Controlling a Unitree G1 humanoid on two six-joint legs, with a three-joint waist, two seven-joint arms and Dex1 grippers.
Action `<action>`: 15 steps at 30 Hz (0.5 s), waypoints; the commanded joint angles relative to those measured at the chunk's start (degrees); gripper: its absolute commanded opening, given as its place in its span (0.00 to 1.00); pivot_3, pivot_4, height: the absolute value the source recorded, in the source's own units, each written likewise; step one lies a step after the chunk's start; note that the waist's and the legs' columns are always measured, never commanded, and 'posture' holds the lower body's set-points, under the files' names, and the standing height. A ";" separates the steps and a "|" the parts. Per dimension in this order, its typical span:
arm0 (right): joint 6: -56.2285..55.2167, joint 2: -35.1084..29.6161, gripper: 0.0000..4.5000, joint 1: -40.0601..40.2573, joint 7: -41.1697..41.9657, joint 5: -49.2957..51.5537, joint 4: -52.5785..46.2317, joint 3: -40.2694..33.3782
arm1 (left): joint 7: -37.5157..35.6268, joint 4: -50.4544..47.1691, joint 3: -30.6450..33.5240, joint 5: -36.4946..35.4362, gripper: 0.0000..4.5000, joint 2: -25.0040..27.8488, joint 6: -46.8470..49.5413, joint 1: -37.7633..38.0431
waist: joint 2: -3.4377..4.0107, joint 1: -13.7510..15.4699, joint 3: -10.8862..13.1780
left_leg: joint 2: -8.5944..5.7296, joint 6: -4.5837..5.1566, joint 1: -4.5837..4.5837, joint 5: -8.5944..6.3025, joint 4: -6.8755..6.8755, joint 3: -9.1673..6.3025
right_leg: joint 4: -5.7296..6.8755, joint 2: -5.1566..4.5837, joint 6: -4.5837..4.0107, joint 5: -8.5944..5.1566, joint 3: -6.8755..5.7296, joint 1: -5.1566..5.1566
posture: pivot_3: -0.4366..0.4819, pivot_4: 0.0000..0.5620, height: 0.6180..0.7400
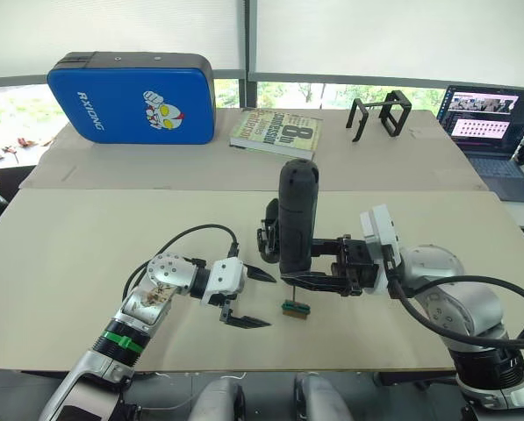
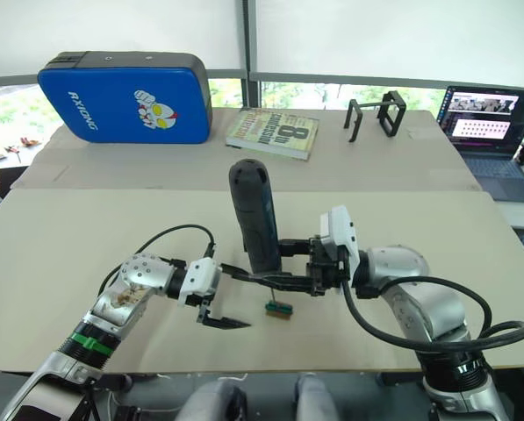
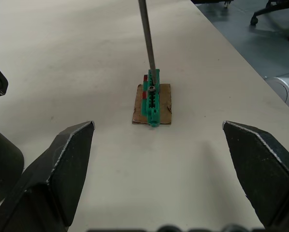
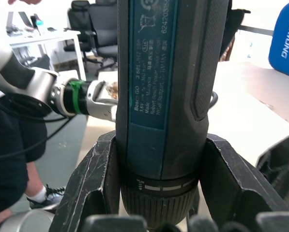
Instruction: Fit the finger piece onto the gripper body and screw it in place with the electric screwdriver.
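The right gripper (image 1: 325, 279) is clamped around the screwdriver (image 1: 297, 217), holding it upright with the thin bit (image 3: 147, 43) pointing down onto a small green part (image 3: 151, 98) that sits on a brown square pad (image 3: 163, 105) on the table (image 1: 86, 254). In the left wrist view the bit tip appears to rest in or right at a screw head on top of that green part, so the step in hand looks like driving a screw, though this part is not the black gripper body the task names. A dark assembly (image 1: 269, 235) stands just behind the screwdriver; it may be the body (image 3: 0, 159), but most of it is hidden and the finger piece cannot be picked out with any certainty. The left gripper (image 1: 244, 298) hovers beside the green part with its fingers (image 3: 62, 166) spread wide and nothing between them. The next move probably calls for keeping the bit straight over the screw and the part from twisting; the left gripper could close in to steady it. Well behind the screwdriver lie a blue case (image 1: 132, 96), a book (image 1: 276, 132) and a black wire stand (image 1: 380, 117), with a laptop (image 1: 494, 132) off to the right of the stand. None of them crowd the work; only the left gripper's cable (image 1: 178, 241) loops near.
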 commanded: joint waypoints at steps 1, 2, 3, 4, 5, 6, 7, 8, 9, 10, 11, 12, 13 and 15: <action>-2.39 0.19 0.42 -0.44 0.46 0.34 -1.26 -1.09 | 0.01 -0.59 0.55 -0.32 1.00 -0.08 -1.26 -0.22 | 0.00 0.00 0.00 | 0.00 0.00 0.00 0.00 0.00 0.00 | 0.00 0.00 0.00 0.00 0.00 0.00 | 0.48 0.27 1.00; -2.37 0.23 0.42 -0.47 0.51 0.35 -1.18 -1.15 | 0.02 -0.64 0.55 -0.35 1.00 -0.08 -1.16 -0.18 | 0.00 -0.01 0.00 | 0.00 0.00 0.00 0.00 0.00 0.00 | 0.00 0.00 0.00 0.00 0.01 0.00 | 0.48 0.27 1.00; -2.26 0.27 0.42 -0.51 0.57 0.44 -1.14 -1.21 | 0.02 -0.67 0.55 -0.37 1.00 -0.07 -1.10 -0.15 | 0.00 0.00 0.00 | 0.00 0.00 0.00 0.00 0.00 0.00 | 0.00 0.00 0.00 0.00 0.01 0.00 | 0.48 0.27 1.00; -2.12 0.32 0.42 -0.57 0.59 0.56 -1.13 -1.24 | 0.01 -0.67 0.56 -0.39 1.00 -0.06 -1.10 -0.13 | 0.00 0.01 0.00 | -0.01 0.00 0.00 0.00 0.00 0.00 | 0.00 -0.01 0.00 0.00 0.00 0.00 | 0.48 0.27 1.00; -2.00 0.36 0.42 -0.61 0.60 0.63 -1.11 -1.24 | 0.00 -0.66 0.58 -0.42 1.00 -0.05 -1.05 -0.13 | 0.00 0.01 0.00 | -0.01 0.00 0.00 0.00 0.00 0.00 | 0.00 -0.01 0.00 0.00 0.01 0.00 | 0.48 0.27 1.00; -1.91 0.40 0.42 -0.64 0.60 0.70 -1.09 -1.24 | 0.01 -0.68 0.59 -0.43 1.00 -0.04 -1.01 -0.13 | 0.00 0.01 0.00 | -0.01 0.00 0.00 0.00 0.00 0.00 | 0.00 -0.01 0.00 0.00 0.00 0.00 | 0.48 0.27 1.00; -1.84 0.42 0.42 -0.65 0.60 0.72 -1.06 -1.21 | 0.02 -0.81 0.60 -0.47 1.00 -0.03 -0.85 -0.14 | 0.00 0.00 0.00 | -0.01 0.00 0.00 0.00 0.00 0.00 | 0.00 -0.01 0.00 0.00 0.00 0.00 | 0.48 0.27 1.00; -1.82 0.44 0.42 -0.67 0.60 0.69 -1.02 -1.17 | 0.03 -0.90 0.61 -0.50 1.00 -0.02 -0.74 -0.16 | 0.00 0.00 0.00 | -0.01 0.00 0.00 0.00 0.00 0.00 | 0.00 -0.01 0.00 0.00 0.01 0.00 | 0.48 0.27 1.00; -1.85 0.43 0.42 -0.64 0.63 0.60 -0.98 -1.12 | 0.02 -0.98 0.64 -0.58 1.00 -0.01 -0.58 -0.21 | 0.00 0.00 0.00 | 0.00 0.00 0.00 0.00 0.00 0.00 | 0.00 -0.01 0.00 0.00 0.00 0.00 | 0.48 0.27 1.00; -1.87 0.41 0.42 -0.58 0.66 0.54 -0.97 -1.10 | 0.03 -1.06 0.66 -0.63 1.00 -0.01 -0.46 -0.23 | 0.00 0.00 0.00 | 0.00 0.00 0.00 0.00 0.00 0.00 | 0.00 -0.01 0.00 0.00 0.00 0.00 | 0.48 0.27 1.00; -1.89 0.37 0.42 -0.52 0.68 0.47 -0.94 -1.08 | -0.11 -1.18 0.69 -0.85 1.00 0.01 -0.15 -0.25 | 0.00 0.00 0.00 | -0.01 0.00 0.00 0.00 0.00 0.00 | 0.00 -0.01 0.00 0.00 0.00 0.00 | 0.48 0.27 1.00; -1.97 0.33 0.42 -0.41 0.73 0.35 -0.91 -1.05 | -0.16 -1.32 0.70 -0.96 1.00 0.02 0.06 -0.25 | 0.00 0.00 0.00 | 0.00 0.00 0.00 0.00 0.00 0.00 | 0.00 -0.01 0.00 0.00 0.00 0.00 | 0.48 0.27 1.00; -2.00 0.32 0.42 -0.36 0.74 0.30 -0.87 -1.06 | -0.17 -1.43 0.72 -1.03 1.00 0.03 0.18 -0.24 | 0.00 0.00 0.00 | -0.01 0.00 0.00 0.00 0.00 0.00 | 0.00 -0.01 0.00 0.00 0.01 0.00 | 0.48 0.27 1.00; -2.02 0.34 0.42 -0.34 0.71 0.20 -0.78 -1.05 | -0.13 -1.61 0.73 -1.04 1.00 0.03 0.20 -0.21 | 0.00 0.00 0.00 | -0.01 0.00 0.00 0.00 0.00 0.00 | 0.00 -0.01 0.00 0.00 0.01 0.00 | 0.48 0.27 1.00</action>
